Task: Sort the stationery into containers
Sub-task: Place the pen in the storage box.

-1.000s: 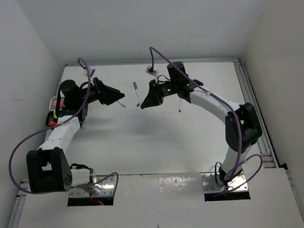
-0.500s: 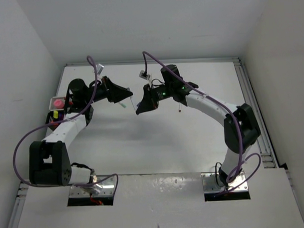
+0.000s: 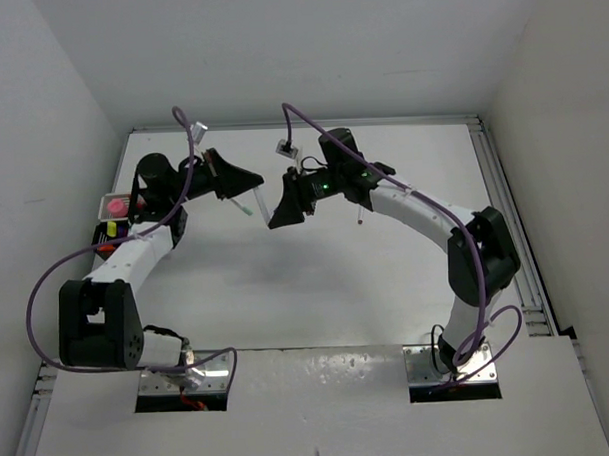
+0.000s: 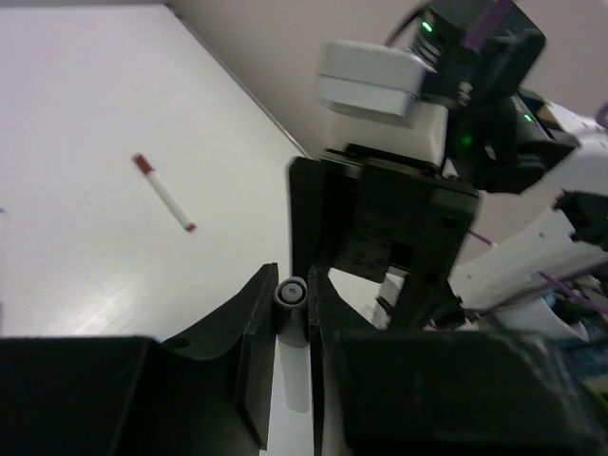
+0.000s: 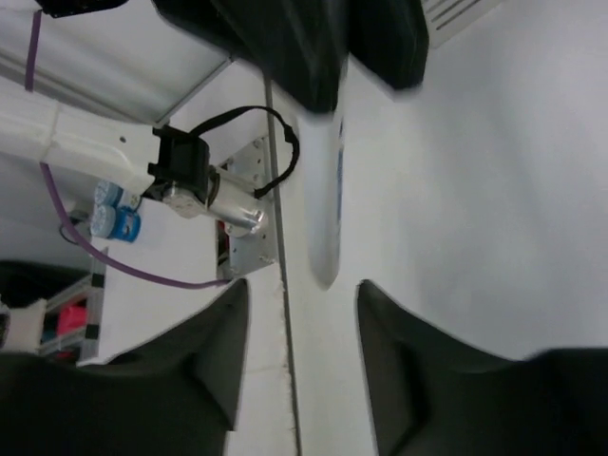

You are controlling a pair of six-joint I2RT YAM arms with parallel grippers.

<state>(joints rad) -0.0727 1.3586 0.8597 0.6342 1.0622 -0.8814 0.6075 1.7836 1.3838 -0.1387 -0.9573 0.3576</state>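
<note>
In the left wrist view my left gripper (image 4: 292, 283) is shut on the end of a white pen (image 4: 291, 318). My right gripper (image 4: 380, 223) stands right behind it. From the right wrist, the same white pen (image 5: 323, 199) with blue print hangs out of the left gripper (image 5: 313, 47). My right gripper (image 5: 299, 313) is open, its fingers (image 5: 204, 351) apart on either side below the pen's tip. From above, both grippers meet over the table's far middle: left gripper (image 3: 255, 184), right gripper (image 3: 275, 217). Containers (image 3: 109, 233) stand at the left edge, holding yellow and orange stationery.
A green-capped pen (image 3: 244, 207) lies under the left gripper. A red-capped pen (image 4: 163, 193) lies on the table beside the right arm. A pink item (image 3: 114, 207) sits by the containers.
Both grippers came together over the table's far middle. The left gripper shut on the white pen and the right gripper opened off it.
</note>
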